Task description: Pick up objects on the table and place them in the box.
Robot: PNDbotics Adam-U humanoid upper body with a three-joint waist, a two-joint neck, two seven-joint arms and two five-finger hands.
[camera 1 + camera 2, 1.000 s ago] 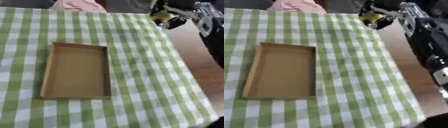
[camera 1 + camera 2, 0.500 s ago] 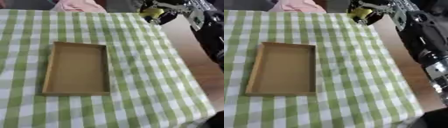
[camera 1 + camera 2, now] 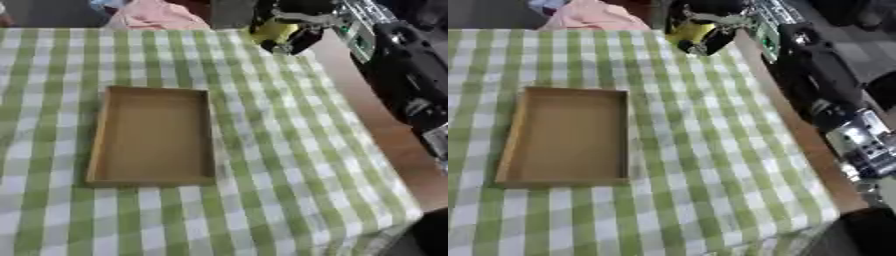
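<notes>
R hand upper right, fingers curled round yellow object. Box centre-left, empty. Carry across, lower inside walls before release. L hand unseen.

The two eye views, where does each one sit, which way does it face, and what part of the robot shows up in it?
Left eye view: sits in the robot's head, looks down at the checked tablecloth and the cardboard box; the right arm enters from the upper right, its right hand curled round a yellow object.
Right eye view: same head, set slightly rightward, same downward look; it shows more of the right arm.
Shared: box, cloth, right hand and yellow object. No left hand shows in either.
</notes>
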